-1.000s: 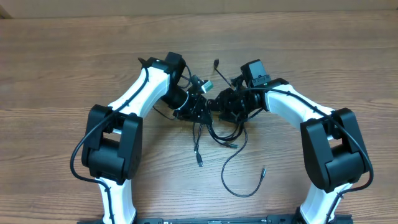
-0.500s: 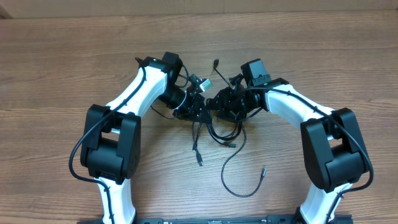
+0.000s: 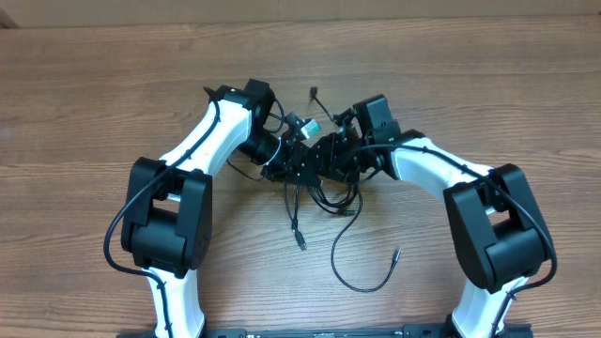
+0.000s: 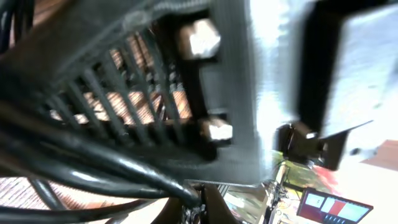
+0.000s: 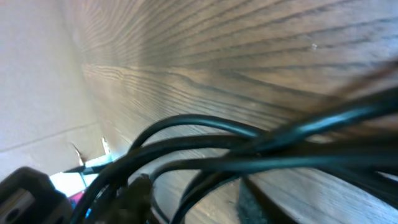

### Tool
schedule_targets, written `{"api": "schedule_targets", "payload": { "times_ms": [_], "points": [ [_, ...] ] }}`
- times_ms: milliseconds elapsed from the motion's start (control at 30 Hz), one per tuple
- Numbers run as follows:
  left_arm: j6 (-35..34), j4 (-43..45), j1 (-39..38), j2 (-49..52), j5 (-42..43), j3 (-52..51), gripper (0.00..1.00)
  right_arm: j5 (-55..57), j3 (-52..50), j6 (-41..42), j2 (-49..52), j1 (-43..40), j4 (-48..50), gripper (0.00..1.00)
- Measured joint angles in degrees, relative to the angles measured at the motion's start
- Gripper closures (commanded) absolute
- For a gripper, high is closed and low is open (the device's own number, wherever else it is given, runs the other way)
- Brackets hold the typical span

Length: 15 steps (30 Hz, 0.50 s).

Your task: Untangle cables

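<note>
Black cables, limp and light, lie knotted mid-frame on your wooden worktop. Left end effector is closed at the tangle; right end effector is partly open. Judging by the slack, grasp near a loose plug.

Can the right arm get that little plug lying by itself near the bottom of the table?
Probably yes. The plug lies on bare table with nothing over it, but the right gripper is buried in the cables and must pull back first.
</note>
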Motion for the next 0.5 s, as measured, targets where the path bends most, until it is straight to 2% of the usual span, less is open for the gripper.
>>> {"api": "schedule_targets", "payload": {
  "times_ms": [300,400,500],
  "points": [
    [0.4,-0.5,0.0,0.0,0.6,0.0,0.96,-3.8,-3.7,1.7,0.0,0.1,7.4,0.62],
    [0.6,-0.5,0.1,0.0,1.0,0.0,0.96,-4.3,-3.7,1.7,0.1,0.0,7.9,0.68],
    [0.9,-0.5,0.1,0.0,1.0,0.0,0.96,-5.0,-3.7,2.1,0.1,0.0,7.3,0.68]
  ]
}}
